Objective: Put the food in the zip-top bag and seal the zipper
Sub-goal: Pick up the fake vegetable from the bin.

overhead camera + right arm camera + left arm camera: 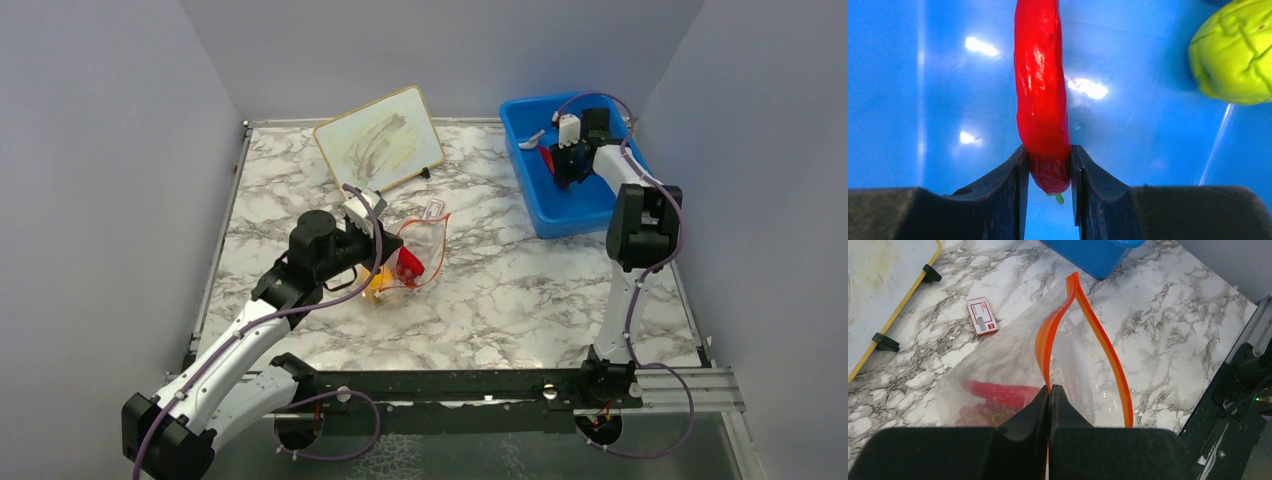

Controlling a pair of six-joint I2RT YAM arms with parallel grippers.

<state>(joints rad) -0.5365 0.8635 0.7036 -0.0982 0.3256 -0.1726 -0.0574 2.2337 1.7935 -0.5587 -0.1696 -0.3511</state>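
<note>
The clear zip-top bag (418, 245) stands mid-table with its mouth held open. My left gripper (1049, 389) is shut on one side of the red-orange zipper strip (1108, 352) between the corners. Red and purple-red foods (993, 402) and an orange-yellow piece (378, 288) show through the bag. My right gripper (1046, 162) is down in the blue bin (560, 215), shut on the stem end of a red chili (1042, 95). A green round fruit (1235, 50) lies in the bin to its right. A white piece (533, 140) lies in the bin's far left.
A whiteboard with a yellow frame (380, 140) leans on stands behind the bag. A small red-and-white card (982, 316) lies on the marble table (500, 290) beside the bag. Grey walls close the left, back and right sides.
</note>
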